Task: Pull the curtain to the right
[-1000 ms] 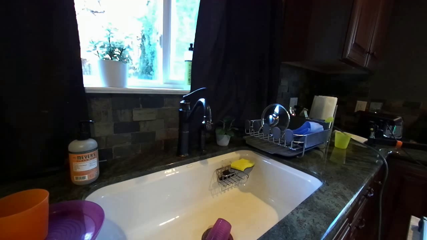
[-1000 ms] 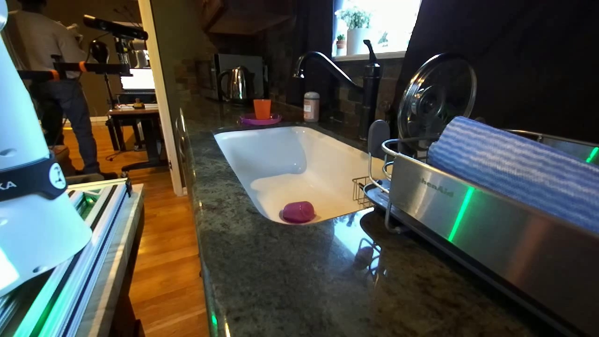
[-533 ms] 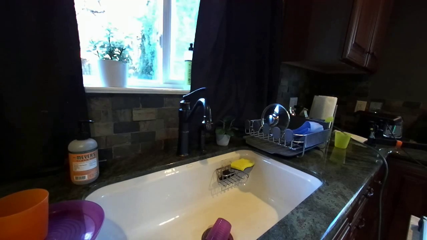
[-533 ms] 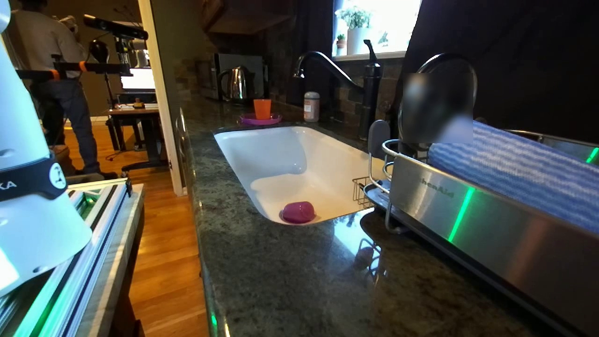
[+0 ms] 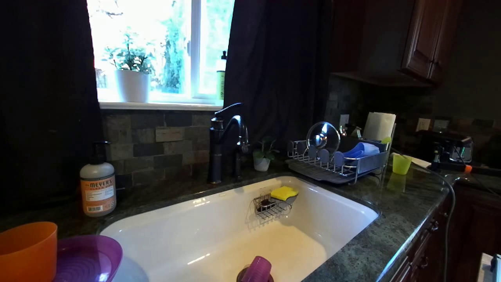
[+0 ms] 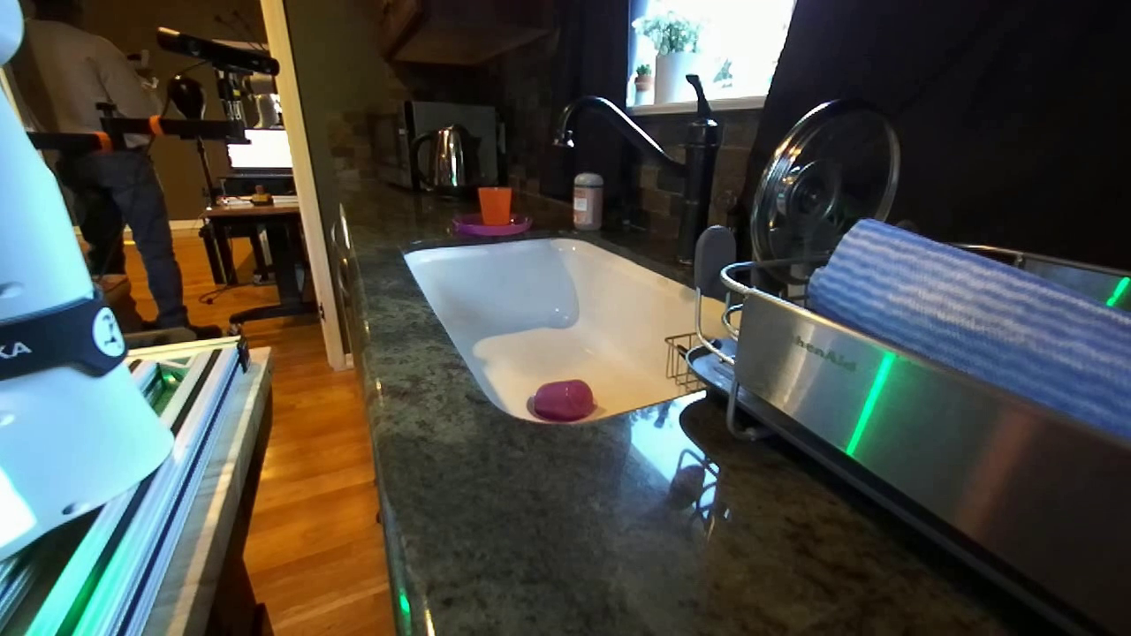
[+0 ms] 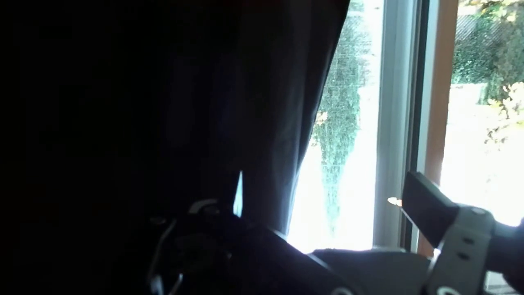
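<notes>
"As the wrist view is dim toward nine o'clock, can you certify the state of the hand [image 7: 319,190]?"

"I can. Its fingers [image 7: 430,211] are spread wide apart: one shows clearly near four o'clock, the other is mostly lost in shadow toward seven."

"What else does that view record?"

"A dark drape [image 7: 245,102] fills the nine o'clock half, its sloping edge running down between the spread fingers as seen. Bright glass panes [image 7: 348,123] stand toward two o'clock. Whether cloth touches either finger, I cannot tell; nor can I tell which panel this is."

"Location of the curtain [image 5: 274,58] named in the task?"

"Navy in colour, it hangs in both exterior views at three o'clock from the window [image 5: 156,47], its edge partly covering a bottle [image 5: 220,84] on the sill [image 5: 164,105]. A blacker panel [image 5: 43,98] hangs at nine o'clock from the window."

"Fixtures below?"

"In an exterior view, reckoned from the curtain, the faucet [image 5: 216,156] stands upright at seven o'clock, a potted plant [image 5: 261,162] at six, and a dish rack [image 5: 371,162] bearing a glass lid [image 5: 323,137] at five, all on the tabletop [image 5: 375,243]. The white sink [image 5: 176,231] contains a tilted purple cup [image 5: 258,269]."

"Entry for the arm [image 6: 71,442]?"

"In an exterior view, its white casing occupies nine o'clock."
</notes>
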